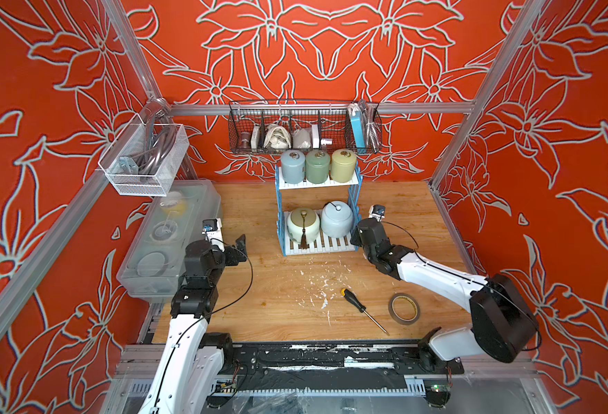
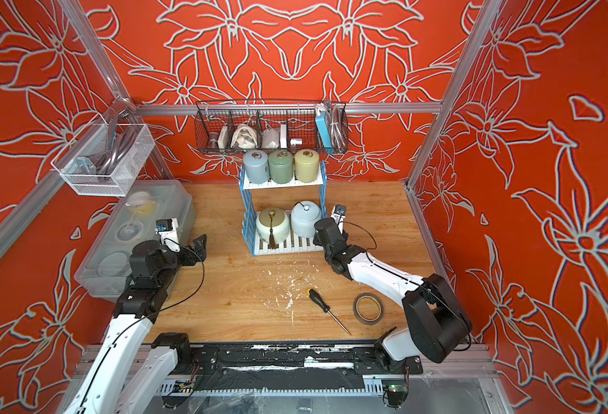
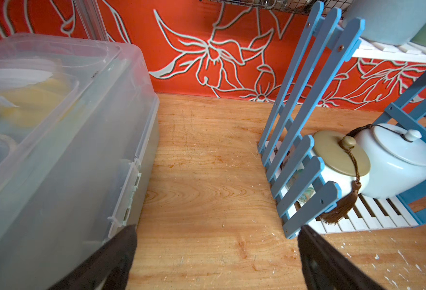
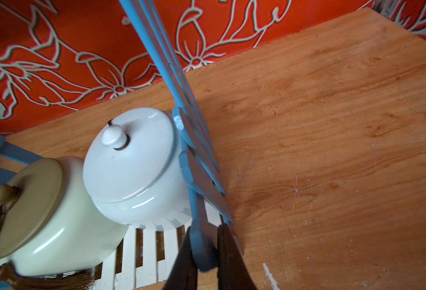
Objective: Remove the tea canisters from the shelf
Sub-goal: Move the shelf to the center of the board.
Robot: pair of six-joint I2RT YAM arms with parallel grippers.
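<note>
All five lidded ceramic tea canisters are on the two-tier shelf with blue picket-fence sides and white slatted boards (image 1: 318, 183). Its upper board carries a grey-blue cylinder (image 1: 292, 167), a sage green cylinder (image 1: 317, 167) and a yellow-green cylinder (image 1: 343, 165) in a row. Its lower board holds a round cream jar with a brown tassel (image 1: 303, 225) and, close against it, a round pale blue-white jar (image 1: 336, 219). Each stands upright with its long axis vertical and its lid knob on top, and the tassel hangs over the shelf's open front. We judge that the task has barely begun, since nothing has been lifted out. The right end effector (image 4: 205, 241) is closed on a front blue slat of the shelf's right side, apparently bracing the frame. The left end effector (image 3: 217, 227) is spread wide and empty above the wooden worktop (image 1: 402, 215), off the shelf's left side and beside a translucent plastic box (image 1: 173, 233). We think the next move is for the left end effector to go right to the shelf's left side and close on its blue frame. It would need to straddle a front blue slat there without snagging the tassel or nudging the neighbouring jar.
</note>
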